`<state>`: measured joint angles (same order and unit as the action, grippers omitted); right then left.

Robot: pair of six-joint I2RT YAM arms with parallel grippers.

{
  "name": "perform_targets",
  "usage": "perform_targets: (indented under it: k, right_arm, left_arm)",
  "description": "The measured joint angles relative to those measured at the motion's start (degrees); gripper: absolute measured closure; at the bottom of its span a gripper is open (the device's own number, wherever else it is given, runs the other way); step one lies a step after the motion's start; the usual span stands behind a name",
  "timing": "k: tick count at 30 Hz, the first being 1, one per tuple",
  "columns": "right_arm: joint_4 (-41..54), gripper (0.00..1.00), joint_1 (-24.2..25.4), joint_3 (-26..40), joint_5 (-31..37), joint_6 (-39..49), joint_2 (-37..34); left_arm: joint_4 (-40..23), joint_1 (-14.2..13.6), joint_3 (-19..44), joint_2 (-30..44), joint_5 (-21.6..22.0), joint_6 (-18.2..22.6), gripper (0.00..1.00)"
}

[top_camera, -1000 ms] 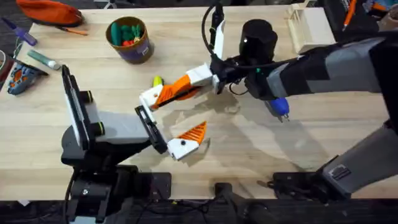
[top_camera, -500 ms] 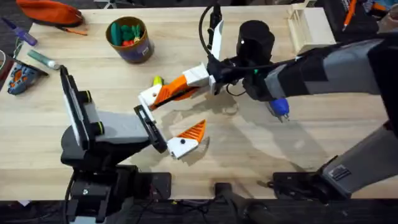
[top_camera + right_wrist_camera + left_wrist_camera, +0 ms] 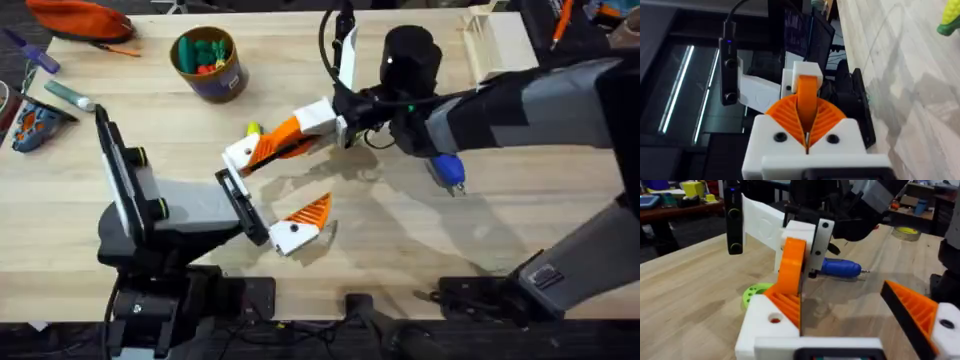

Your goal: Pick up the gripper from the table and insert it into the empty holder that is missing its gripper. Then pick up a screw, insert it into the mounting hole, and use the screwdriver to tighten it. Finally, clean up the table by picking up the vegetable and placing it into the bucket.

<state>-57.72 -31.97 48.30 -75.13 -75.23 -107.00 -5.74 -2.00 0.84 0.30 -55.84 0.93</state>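
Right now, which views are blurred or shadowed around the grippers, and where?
Overhead: sharp on the table, with soft shadows under the right gripper and beside the left gripper. Left wrist: near white finger base slightly soft, room behind blurred, screwdriver readable. Right wrist: view tilted, dark background with glare streaks on the dim side, vegetable blurred at the edge.

Left gripper (image 3: 860, 325): white base with orange pad on one side, second orange ribbed finger well apart, jaws wide. Right gripper (image 3: 799, 270) reaches in, its own orange fingers shut, empty and pointing sideways, tips touching holder (image 3: 767, 325) at mounting hole. Screwdriver (image 3: 840, 268), blue, lies on table (image 3: 690, 300) just behind. Green disc (image 3: 754, 292) on table beside holder.
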Motion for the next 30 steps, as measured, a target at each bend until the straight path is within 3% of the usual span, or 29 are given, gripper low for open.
perform_targets:
  k: [30]
  right_arm:
    - [2.9, 0.993, 0.0, 1.7, -2.1, 3.7, -1.3]
  left_arm:
    - [0.0, 0.0, 0.0, 0.0, 0.0, -0.1, 0.014]
